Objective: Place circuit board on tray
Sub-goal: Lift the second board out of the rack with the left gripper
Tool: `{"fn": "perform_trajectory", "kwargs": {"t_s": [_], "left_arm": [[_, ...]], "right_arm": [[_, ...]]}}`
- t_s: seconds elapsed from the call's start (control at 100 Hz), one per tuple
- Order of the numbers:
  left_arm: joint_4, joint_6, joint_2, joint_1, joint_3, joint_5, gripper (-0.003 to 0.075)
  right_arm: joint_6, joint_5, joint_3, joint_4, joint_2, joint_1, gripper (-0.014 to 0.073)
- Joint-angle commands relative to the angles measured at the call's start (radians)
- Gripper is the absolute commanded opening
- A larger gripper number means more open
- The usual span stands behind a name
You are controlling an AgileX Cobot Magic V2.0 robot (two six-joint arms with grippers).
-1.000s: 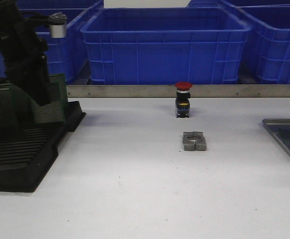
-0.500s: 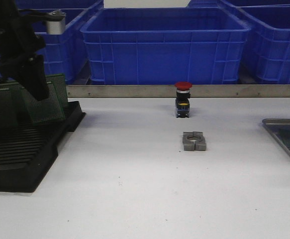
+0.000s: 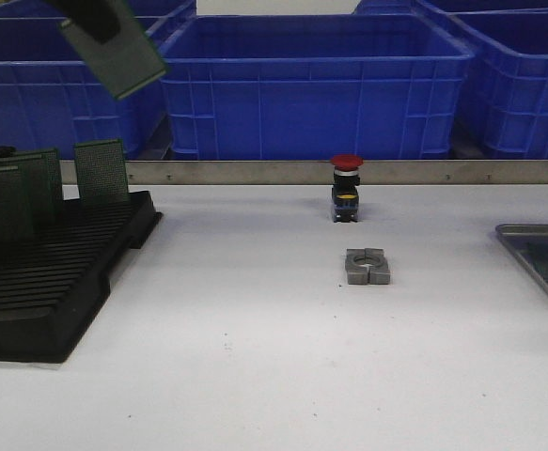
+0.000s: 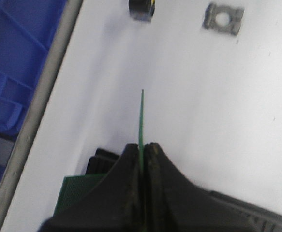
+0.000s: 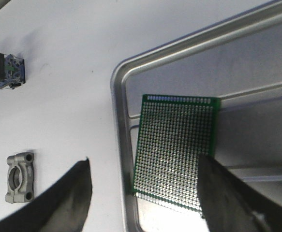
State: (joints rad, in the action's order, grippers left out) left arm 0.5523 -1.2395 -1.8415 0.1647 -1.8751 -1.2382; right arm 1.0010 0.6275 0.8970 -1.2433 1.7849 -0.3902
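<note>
High at the upper left of the front frame, a board (image 3: 116, 52) was in the air, clear of the rack (image 3: 53, 291).

The left gripper (image 4: 141, 153) was clamped on that board's edge, well apart from the tray (image 3: 527, 246) at the right edge of the frame. One board (image 5: 175, 151) already lay flat inside the tray, with the right gripper (image 5: 145, 193) spread apart above it and holding nothing. By my judgement, carrying the lifted board across the table and setting it down remained, and more boards (image 3: 101, 171) stood in the rack.
</note>
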Motion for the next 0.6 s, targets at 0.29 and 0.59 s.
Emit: {"fn": "perform_trajectory", "kwargs": {"t_s": [0.29,0.59], "left_arm": [[0.126,0.209,0.112,0.255,0.002,-0.037,-0.0018],[0.126,0.210,0.109,0.417,0.132,-0.037,-0.0018]], "right_arm": [[0.004,0.039,0.023,-0.022,-0.049,-0.006,0.0488],[0.009,0.079,0.023,-0.022,-0.049,-0.006,0.0488]]}}
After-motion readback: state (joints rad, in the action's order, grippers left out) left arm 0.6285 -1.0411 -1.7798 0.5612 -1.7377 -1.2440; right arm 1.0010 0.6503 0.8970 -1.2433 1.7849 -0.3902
